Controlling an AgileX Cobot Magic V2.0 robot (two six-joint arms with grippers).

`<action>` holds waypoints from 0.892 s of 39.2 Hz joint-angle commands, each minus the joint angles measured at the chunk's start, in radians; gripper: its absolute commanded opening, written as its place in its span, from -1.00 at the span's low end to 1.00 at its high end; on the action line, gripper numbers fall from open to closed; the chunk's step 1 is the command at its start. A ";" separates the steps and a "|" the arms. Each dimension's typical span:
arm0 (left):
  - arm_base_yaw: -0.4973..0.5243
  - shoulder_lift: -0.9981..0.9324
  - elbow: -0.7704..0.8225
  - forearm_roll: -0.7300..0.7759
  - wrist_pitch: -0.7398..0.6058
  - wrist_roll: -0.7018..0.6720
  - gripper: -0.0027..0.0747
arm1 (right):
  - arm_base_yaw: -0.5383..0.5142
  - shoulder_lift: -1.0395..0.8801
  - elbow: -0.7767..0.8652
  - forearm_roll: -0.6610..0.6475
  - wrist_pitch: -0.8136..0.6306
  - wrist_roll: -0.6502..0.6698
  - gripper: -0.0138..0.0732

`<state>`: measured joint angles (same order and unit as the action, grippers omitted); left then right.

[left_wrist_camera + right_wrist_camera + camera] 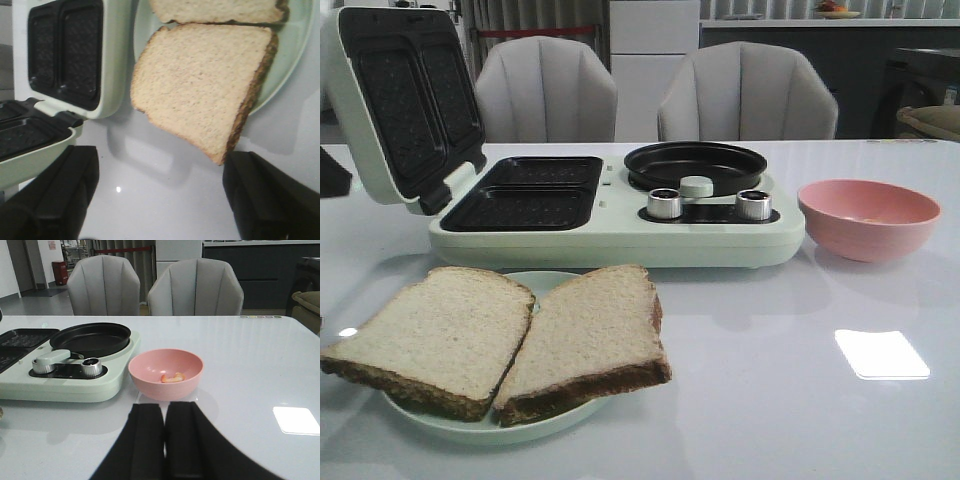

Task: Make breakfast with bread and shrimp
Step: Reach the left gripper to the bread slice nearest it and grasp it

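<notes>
Two slices of bread (500, 340) are laid side by side on a pale green plate (545, 425) at the near edge of the white table (800, 400); their inner edges touch or overlap a little, and the outer corners hang out past the plate's rim; the bread is judged to be light, soft and easy to squash or tear, so it is best taken gently by a corner that sticks out, with the crust between the fingers. A small orange-pink shrimp (171, 377) is seen lying in the bottom of a pink bowl (166, 371), to the right of the pale green breakfast maker (620, 215); it is judged to be tiny, light and slippery, so it must be pinched across its middle from above. The breakfast maker's lid is stood open, with dark grill plates and a round black pan (695, 163) shown. The left gripper (160, 195) is held wide apart near the hanging bread corner, with nothing in it; the right gripper (165, 440) is pressed together and empty, well back from the bowl.
</notes>
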<state>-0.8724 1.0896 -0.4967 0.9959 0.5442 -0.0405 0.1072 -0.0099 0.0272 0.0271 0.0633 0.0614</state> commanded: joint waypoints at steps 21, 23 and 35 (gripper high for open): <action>0.003 0.269 -0.024 0.149 -0.032 -0.030 0.52 | -0.003 -0.022 -0.018 -0.007 -0.074 -0.005 -0.31; 0.011 0.279 -0.024 0.156 -0.032 -0.030 0.52 | -0.003 -0.022 -0.018 -0.007 -0.074 -0.005 -0.31; 0.043 0.311 -0.024 0.287 -0.036 -0.105 0.52 | -0.003 -0.022 -0.018 -0.007 -0.074 -0.005 -0.31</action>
<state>-0.8301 1.4191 -0.4967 1.2155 0.5085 -0.0930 0.1072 -0.0099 0.0272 0.0271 0.0633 0.0614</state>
